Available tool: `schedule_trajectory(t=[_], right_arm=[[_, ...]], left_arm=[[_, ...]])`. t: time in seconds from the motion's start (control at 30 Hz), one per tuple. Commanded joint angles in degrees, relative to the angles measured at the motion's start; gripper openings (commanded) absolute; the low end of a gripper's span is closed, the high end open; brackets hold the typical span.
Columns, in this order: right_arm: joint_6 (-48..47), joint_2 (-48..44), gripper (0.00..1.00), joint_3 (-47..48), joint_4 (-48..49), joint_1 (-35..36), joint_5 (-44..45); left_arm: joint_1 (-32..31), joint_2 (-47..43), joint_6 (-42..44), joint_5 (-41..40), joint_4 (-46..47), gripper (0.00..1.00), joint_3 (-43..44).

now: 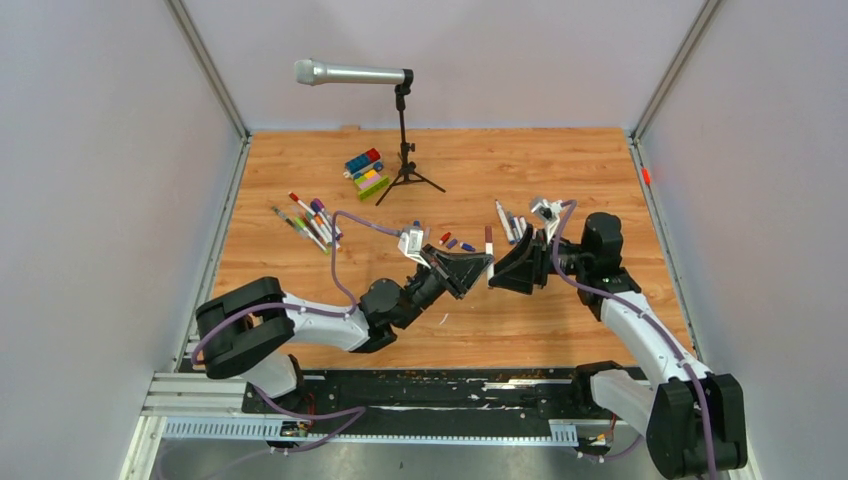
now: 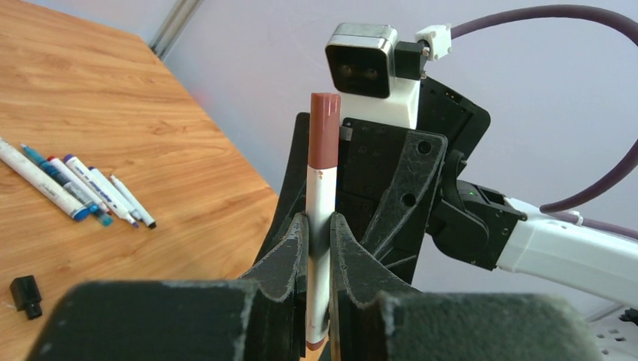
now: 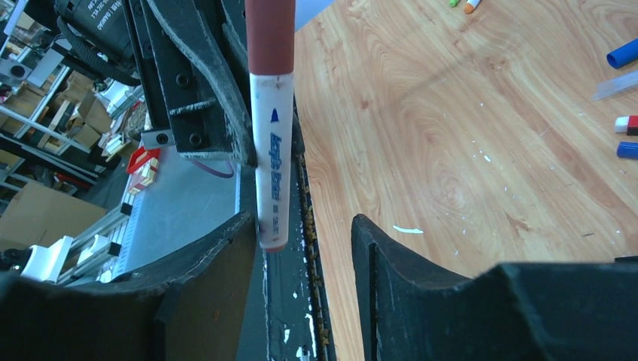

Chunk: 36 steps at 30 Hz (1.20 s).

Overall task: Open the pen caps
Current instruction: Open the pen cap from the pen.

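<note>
Wooden table (image 1: pixel 560 170). Loose caps (image 1: pixel 452 241) lie in front of the microphone stand (image 1: pixel 404 130). The bare-tipped pens (image 1: pixel 511 224) are right of it and the capped pens (image 1: pixel 308 220) left of it, so I judge the task roughly half done. Left jaws (image 2: pixel 319 226) are clamped on a white pen (image 2: pixel 321 184), upright in front of the stand, with its brown cap (image 2: pixel 324 135) on. Right jaws (image 3: pixel 305 222) are spread wide with that barrel between them; I cannot tell if they touch it.

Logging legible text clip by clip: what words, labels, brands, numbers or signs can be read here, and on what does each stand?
No text is clear enough to quote.
brown-capped pen: blue lettering along its white barrel, under a small blue arrow mark; too blurred to read.
loose pens on the table: blue print on the barrels; too small to read.
</note>
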Motion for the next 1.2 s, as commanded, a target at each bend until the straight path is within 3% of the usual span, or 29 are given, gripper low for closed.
schedule_trajectory(t=[0.0, 0.2, 0.27, 0.37, 0.43, 0.53, 0.63, 0.73, 0.93, 1.17], right_arm=[[3.16, 0.41, 0.49, -0.18, 3.89, 1.21, 1.17], [4.26, 0.81, 0.37, -0.15, 4.34, 1.85, 2.69], [4.55, 1.09, 0.28, -0.13, 4.39, 1.86, 3.24], [4.12, 1.17, 0.01, -0.07, 4.13, 1.95, 3.51], [2.27, 1.22, 0.0, 0.52, 2.21, 1.95, 3.37], [-0.32, 1.28, 0.0, 1.35, -0.26, 1.88, 2.81], [-4.41, 1.28, 0.0, 2.24, -3.64, 1.86, 1.8], [-10.32, 1.63, 0.0, 3.77, -9.08, 1.85, 0.05], [-15.41, 2.99, 0.0, 4.62, -12.88, 1.86, -4.01], [-19.83, 4.39, 0.0, 5.4, -16.87, 1.86, -4.6]], left_arm=[[-1.06, 2.1, 0.33, -2.16, 4.32, 0.0, 2.45], [-1.44, 3.51, 0.33, -1.2, 4.9, 0.0, 3.61], [-1.59, 3.82, 0.41, -0.94, 5.41, 0.0, 3.74], [-1.61, 4.05, 0.42, -0.79, 6.48, 0.0, 3.44], [-1.56, 3.73, 0.33, -1.03, 6.66, 0.07, 2.9], [-1.55, 2.59, 0.33, -1.8, 6.73, 0.34, 1.5], [-0.77, 0.45, -1.2, -2.21, 6.45, 0.73, -1.05], [3.91, -1.34, -6.13, 4.93, 6.29, 0.98, -3.56], [11.73, -1.83, -13.23, 22.99, 7.9, 1.0, -3.42], [12.87, -7.81, -6.32, 26.12, -12.65, 1.0, 1.51]])
